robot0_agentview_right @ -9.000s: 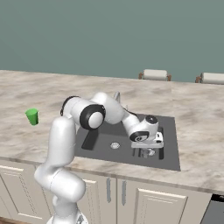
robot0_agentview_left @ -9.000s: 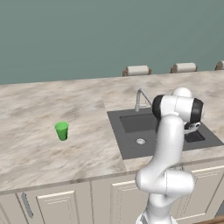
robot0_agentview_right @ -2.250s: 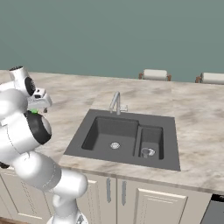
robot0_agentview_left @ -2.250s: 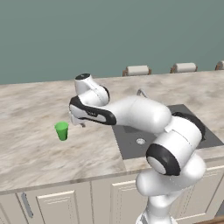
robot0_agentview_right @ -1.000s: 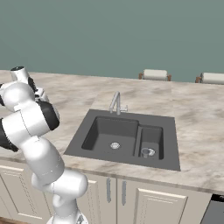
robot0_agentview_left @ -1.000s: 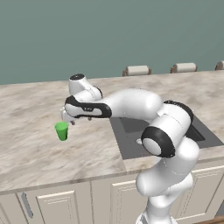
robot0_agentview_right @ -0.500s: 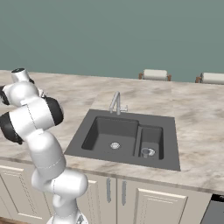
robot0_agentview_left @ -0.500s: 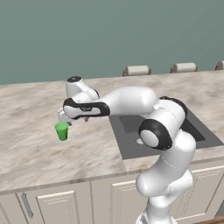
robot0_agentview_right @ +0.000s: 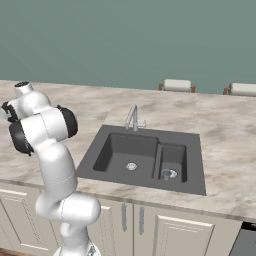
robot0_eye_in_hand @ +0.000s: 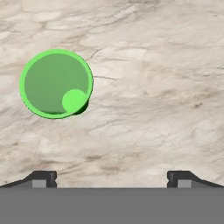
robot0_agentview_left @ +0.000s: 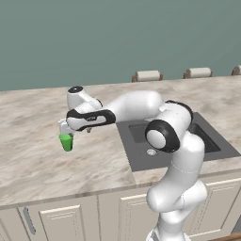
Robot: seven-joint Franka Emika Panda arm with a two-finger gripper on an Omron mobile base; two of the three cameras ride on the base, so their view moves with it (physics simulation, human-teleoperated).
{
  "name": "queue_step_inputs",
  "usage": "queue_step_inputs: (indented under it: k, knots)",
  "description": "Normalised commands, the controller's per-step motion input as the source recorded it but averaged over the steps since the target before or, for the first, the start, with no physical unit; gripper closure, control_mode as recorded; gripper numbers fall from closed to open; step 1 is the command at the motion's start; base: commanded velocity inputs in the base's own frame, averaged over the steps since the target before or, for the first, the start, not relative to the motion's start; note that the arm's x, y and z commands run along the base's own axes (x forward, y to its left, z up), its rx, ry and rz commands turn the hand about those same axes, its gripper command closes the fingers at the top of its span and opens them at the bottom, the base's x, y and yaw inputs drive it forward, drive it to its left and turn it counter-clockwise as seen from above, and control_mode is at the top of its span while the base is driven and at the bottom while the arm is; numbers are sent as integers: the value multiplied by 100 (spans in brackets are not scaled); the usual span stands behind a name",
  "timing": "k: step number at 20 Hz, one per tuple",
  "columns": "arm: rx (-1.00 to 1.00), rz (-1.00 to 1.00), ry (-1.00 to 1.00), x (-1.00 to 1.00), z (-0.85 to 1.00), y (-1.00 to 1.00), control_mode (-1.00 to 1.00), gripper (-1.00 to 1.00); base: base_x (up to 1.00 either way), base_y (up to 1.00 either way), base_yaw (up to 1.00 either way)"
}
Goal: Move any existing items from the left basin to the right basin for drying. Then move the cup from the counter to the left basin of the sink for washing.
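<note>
The green cup (robot0_agentview_left: 66,142) stands upright on the marbled counter (robot0_agentview_left: 33,155), left of the sink (robot0_agentview_right: 145,155). My gripper (robot0_agentview_left: 66,128) hangs just above the cup, pointing down. From the hand view the cup (robot0_eye_in_hand: 56,83) lies off to the left of the gap, beyond the line of the fingertips (robot0_eye_in_hand: 41,177). There my gripper (robot0_eye_in_hand: 112,179) is open with only bare stone between its tips. The left basin (robot0_agentview_right: 117,147) holds only its drain ring (robot0_agentview_right: 131,166). A small silvery item (robot0_agentview_right: 167,174) lies in the right basin (robot0_agentview_right: 174,152).
A curved faucet (robot0_agentview_right: 132,118) rises behind the sink. Chair backs (robot0_agentview_left: 148,75) stand beyond the counter's far edge. My arm stretches from the base across the sink's left side toward the cup. Open stone surrounds the cup on all sides.
The hand has crept a little left and down over the cup. The jaws stayed open and the cup has not moved.
</note>
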Motion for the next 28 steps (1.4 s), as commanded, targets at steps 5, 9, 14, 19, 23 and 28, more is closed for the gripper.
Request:
queue_step_inputs:
  k: [5, 9, 14, 19, 23, 28]
  knots:
    - [0, 0, 0, 21, -12, 5, -100, -100, 0, 0, 0]
    - [0, 0, 0, 20, -6, 0, -100, -100, 0, 0, 0]
    - [0, 0, 0, 8, -3, 1, -100, -100, 0, 0, 0]
    - [0, 0, 3, 8, -7, 1, -100, -100, 0, 0, 0]
    - [0, 0, 1, 12, -11, 1, -100, -100, 0, 0, 0]
    - [0, 0, 0, 19, -16, 2, -100, -100, 0, 0, 0]
